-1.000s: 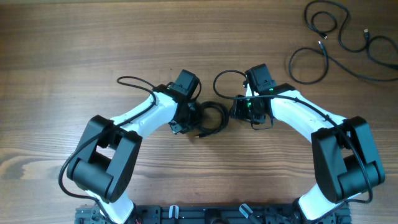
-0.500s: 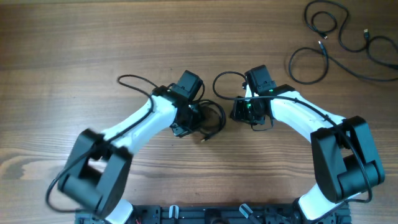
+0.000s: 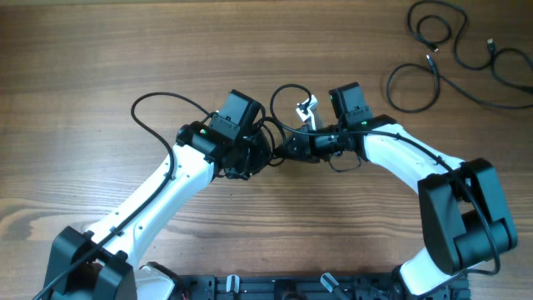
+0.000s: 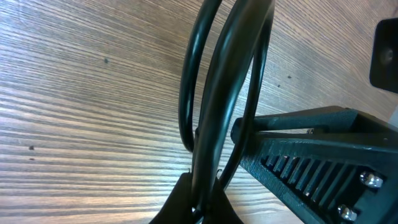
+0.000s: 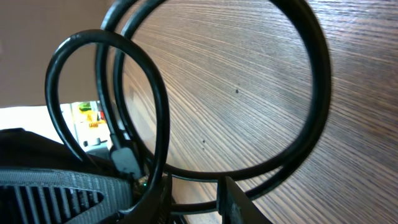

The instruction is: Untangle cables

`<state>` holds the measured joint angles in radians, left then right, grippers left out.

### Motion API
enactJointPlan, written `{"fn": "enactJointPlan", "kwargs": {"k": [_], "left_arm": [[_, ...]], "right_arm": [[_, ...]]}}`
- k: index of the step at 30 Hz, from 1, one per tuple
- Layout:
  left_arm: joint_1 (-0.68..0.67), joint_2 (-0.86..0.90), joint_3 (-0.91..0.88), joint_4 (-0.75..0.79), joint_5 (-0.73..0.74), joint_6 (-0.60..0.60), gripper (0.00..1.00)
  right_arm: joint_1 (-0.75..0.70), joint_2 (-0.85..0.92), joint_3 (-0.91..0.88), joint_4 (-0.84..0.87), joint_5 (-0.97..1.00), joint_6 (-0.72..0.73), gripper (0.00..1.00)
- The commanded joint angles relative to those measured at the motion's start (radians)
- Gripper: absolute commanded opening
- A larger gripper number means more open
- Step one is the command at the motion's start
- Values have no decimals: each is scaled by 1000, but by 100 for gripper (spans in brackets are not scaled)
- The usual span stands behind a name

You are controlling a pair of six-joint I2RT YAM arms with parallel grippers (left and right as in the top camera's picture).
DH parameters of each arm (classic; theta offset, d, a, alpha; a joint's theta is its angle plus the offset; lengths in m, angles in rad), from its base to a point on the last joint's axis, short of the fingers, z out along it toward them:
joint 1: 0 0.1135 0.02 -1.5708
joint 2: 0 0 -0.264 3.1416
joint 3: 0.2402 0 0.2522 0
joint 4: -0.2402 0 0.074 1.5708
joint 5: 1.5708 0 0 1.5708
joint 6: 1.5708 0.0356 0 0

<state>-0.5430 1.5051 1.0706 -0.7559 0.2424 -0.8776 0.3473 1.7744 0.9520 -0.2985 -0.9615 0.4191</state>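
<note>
A small coiled black cable (image 3: 287, 87) with a pale metallic plug (image 3: 306, 108) hangs between my two grippers at the table's middle. My left gripper (image 3: 260, 154) is shut on the coil's strands; in the left wrist view the fingertips (image 4: 199, 208) pinch the loops (image 4: 214, 93), which rise off the wood. My right gripper (image 3: 287, 148) points left at the same coil. In the right wrist view its fingers (image 5: 194, 199) stand apart, with strands of the cable (image 5: 311, 93) crossing the gap. More loose black cables (image 3: 433, 33) lie at the far right corner.
A loose cable loop (image 3: 412, 83) and longer curves (image 3: 508, 71) lie at the back right of the wooden table. The right gripper's ribbed finger (image 4: 311, 162) fills the left wrist view's right side. Each arm's own thick black wire arcs beside it.
The left arm has swung out, and its gripper has lifted the coil off the table. The right gripper has turned left into the coil. The plug end now is beside the left gripper's finger.
</note>
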Motion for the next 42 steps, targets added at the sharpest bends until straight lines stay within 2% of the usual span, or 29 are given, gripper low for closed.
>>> {"fn": "enactJointPlan", "kwargs": {"k": [1, 4, 6, 8, 11, 15, 18, 20, 22, 24, 27, 31, 35, 37, 39, 40, 42], "left_arm": [[-2, -39, -2, 23, 133, 10, 4], [-2, -118, -2, 69, 240, 10, 4], [-2, -202, -2, 103, 320, 10, 4], [0, -279, -2, 109, 323, 10, 4], [68, -417, -2, 36, 204, 10, 4], [202, -526, -2, -102, 84, 10, 4], [337, -574, -2, -201, -9, 10, 4], [413, -580, -2, -227, 3, 9, 4], [454, -578, -3, -210, 168, 10, 4], [437, -569, -3, -103, 456, 84, 4], [417, -562, -3, -3, 664, 74, 4], [416, -562, -3, 77, 728, -26, 4], [416, -562, -3, 238, 955, -128, 4], [416, -562, -3, 271, 1033, -156, 4], [416, -562, -3, 270, 1070, -156, 4], [416, -562, -3, 270, 1070, -156, 4], [417, -561, -3, 270, 1065, -156, 4]], "right_arm": [[2, -31, -2, -21, 42, 10, 27], [2, -31, -2, -89, 199, 11, 27], [2, -31, -2, -106, 217, 10, 26], [2, -31, -2, -120, 255, 18, 22], [1, -31, -2, -198, 406, 87, 23], [-32, -44, 10, -224, 399, 85, 24], [-105, -111, 115, -351, 402, 19, 26], [-140, -166, 191, -448, 408, -25, 26], [-138, -232, 226, -473, 347, -40, 29], [-107, -256, 226, -427, 182, -60, 37], [-45, -252, 225, -397, 121, -40, 38], [32, -252, 225, -365, 181, 20, 38], [34, -242, 224, -369, 333, 56, 37], [34, -240, 224, -391, 503, 119, 30], [24, -240, 224, -411, 610, 153, 12], [14, -240, 224, -415, 625, 153, 7], [-34, -241, 225, -431, 555, 126, 11]]}}
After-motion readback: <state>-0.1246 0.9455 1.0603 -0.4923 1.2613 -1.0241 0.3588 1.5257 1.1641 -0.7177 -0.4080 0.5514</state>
